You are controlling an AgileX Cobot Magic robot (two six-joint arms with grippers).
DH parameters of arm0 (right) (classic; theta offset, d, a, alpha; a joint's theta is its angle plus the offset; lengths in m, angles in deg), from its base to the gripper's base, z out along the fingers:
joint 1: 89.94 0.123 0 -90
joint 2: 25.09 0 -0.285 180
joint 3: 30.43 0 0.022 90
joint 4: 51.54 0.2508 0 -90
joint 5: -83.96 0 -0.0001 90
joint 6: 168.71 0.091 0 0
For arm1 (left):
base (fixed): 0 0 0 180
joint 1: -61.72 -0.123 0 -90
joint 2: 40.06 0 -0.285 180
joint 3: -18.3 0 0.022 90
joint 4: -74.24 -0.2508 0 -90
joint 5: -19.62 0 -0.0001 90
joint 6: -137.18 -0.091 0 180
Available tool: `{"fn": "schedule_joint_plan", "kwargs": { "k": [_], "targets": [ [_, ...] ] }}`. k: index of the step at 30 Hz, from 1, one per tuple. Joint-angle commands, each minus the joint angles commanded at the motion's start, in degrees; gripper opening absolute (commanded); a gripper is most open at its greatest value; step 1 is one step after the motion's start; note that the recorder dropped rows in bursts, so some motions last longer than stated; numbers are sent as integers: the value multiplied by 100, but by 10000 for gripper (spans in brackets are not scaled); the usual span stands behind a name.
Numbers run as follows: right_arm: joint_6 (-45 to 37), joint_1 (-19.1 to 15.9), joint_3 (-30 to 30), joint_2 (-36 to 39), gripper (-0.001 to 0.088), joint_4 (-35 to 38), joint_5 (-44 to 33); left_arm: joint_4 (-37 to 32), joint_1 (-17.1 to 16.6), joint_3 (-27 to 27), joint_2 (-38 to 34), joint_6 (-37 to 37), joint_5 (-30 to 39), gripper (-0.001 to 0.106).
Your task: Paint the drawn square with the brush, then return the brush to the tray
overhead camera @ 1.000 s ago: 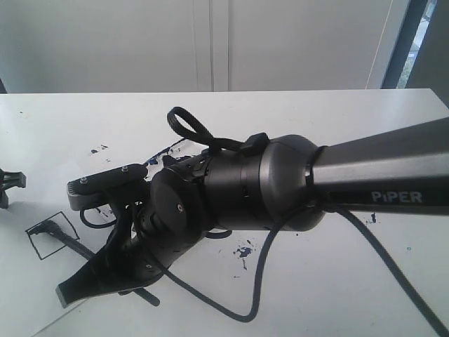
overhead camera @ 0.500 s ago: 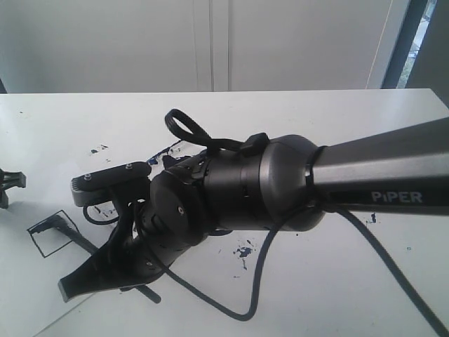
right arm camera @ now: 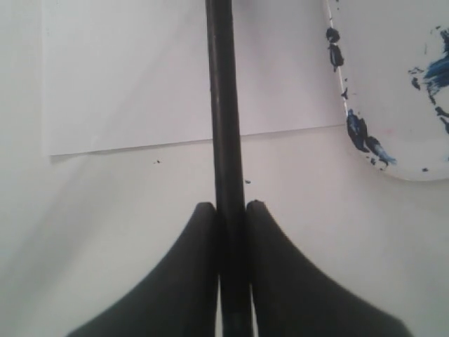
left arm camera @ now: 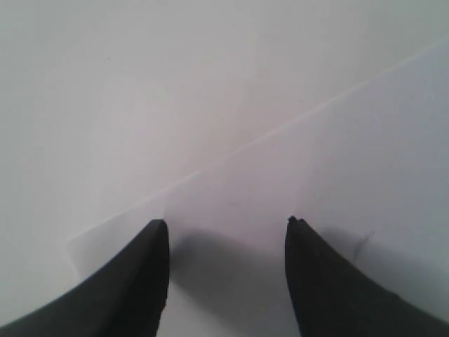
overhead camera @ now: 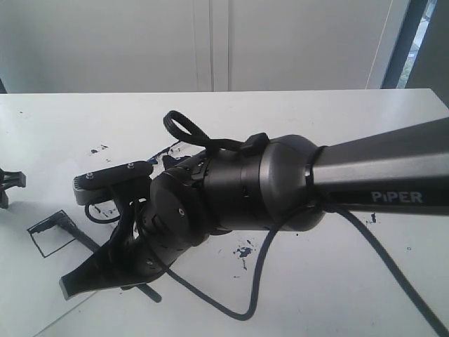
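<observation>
The drawn square is a thin black outline at the exterior view's lower left, on a white paper sheet. The brush slants across it, its dark bristles lying along the outline's upper left edge. My right gripper reaches across to the left and is shut on the brush handle; in the right wrist view the jaws press the black stick on both sides. The tray, white with blue-black smears, lies beside the paper. My left gripper is open over the paper, holding nothing.
The right arm and its black cable cover the middle of the white table. Small blue paint splatters dot the table. A black part shows at the far left edge.
The right wrist has shifted slightly to the right. The brush bristles stay at the square's upper left edge.
</observation>
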Motion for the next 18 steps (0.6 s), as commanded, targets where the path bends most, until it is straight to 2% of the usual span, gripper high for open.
{"fn": "schedule_joint_plan", "kwargs": {
  "k": [8, 18],
  "targets": [
    [0, 0, 0, 0, 0, 0, 14, 0, 0, 0, 0, -1, -21, 551],
    [-192, 11, 0, -54, 0, 72, -323, 0, 0, 0, 0, -1, -69, 551]
  ]
}}
